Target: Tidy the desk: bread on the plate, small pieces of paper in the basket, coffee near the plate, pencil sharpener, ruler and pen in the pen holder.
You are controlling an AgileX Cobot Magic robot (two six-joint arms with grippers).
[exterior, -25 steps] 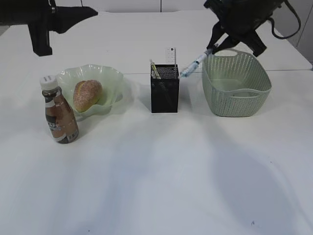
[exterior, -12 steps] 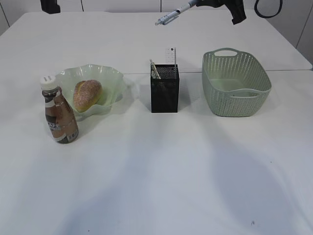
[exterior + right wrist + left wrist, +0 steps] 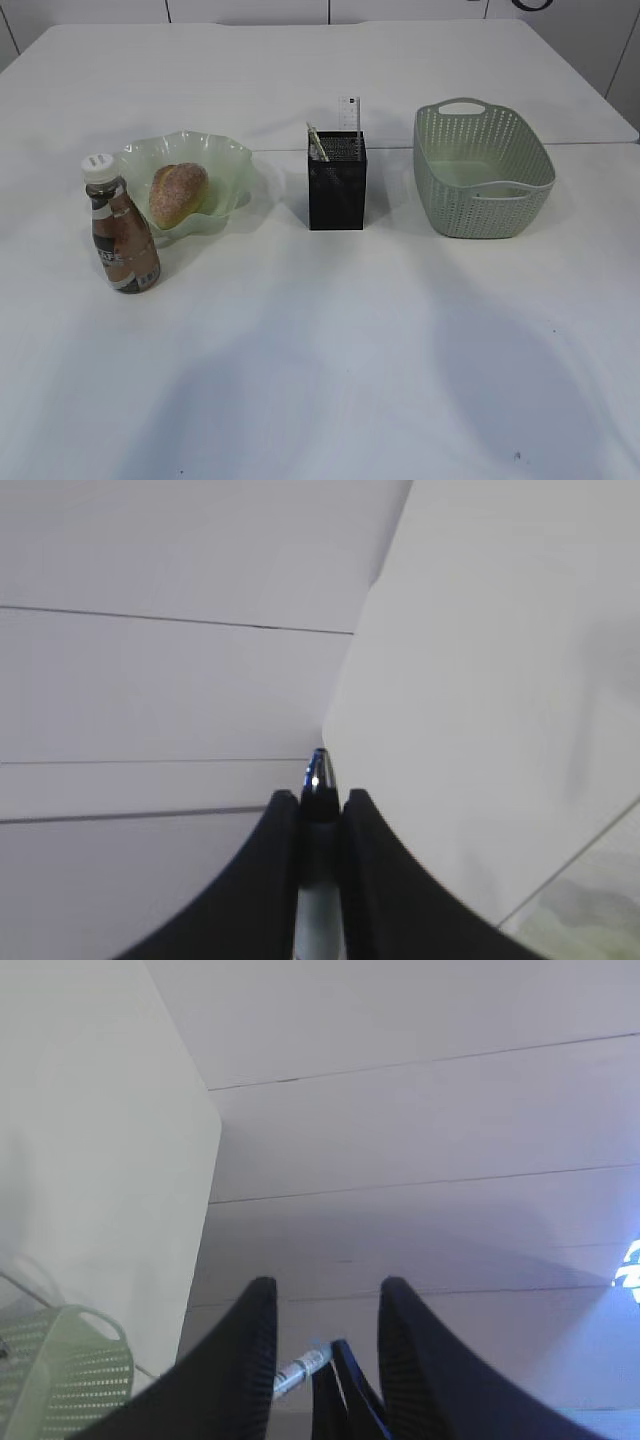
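Both arms are out of the exterior view. In the right wrist view my right gripper (image 3: 320,798) is shut on the pen (image 3: 318,770), whose dark silver-ringed tip pokes out past the fingertips. My left gripper (image 3: 327,1285) is open and empty, held high; beyond its jaws the pen (image 3: 300,1370) shows in the other gripper's fingers. On the desk (image 3: 320,350) the bread (image 3: 179,193) lies on the plate (image 3: 232,150), the coffee (image 3: 122,235) stands just left of it, and the ruler (image 3: 349,112) sticks up from the pen holder (image 3: 336,195). The pencil sharpener and paper pieces are hidden.
The basket (image 3: 482,175) stands to the right of the pen holder; its rim (image 3: 60,1370) shows far below my left gripper. A thin yellowish stick (image 3: 316,142) leans in the holder's left corner. A seam crosses the desk behind the objects.
My right gripper rose from beside the pen holder and basket, carrying the pen up out of the exterior view. The left arm also left that view at the top left.
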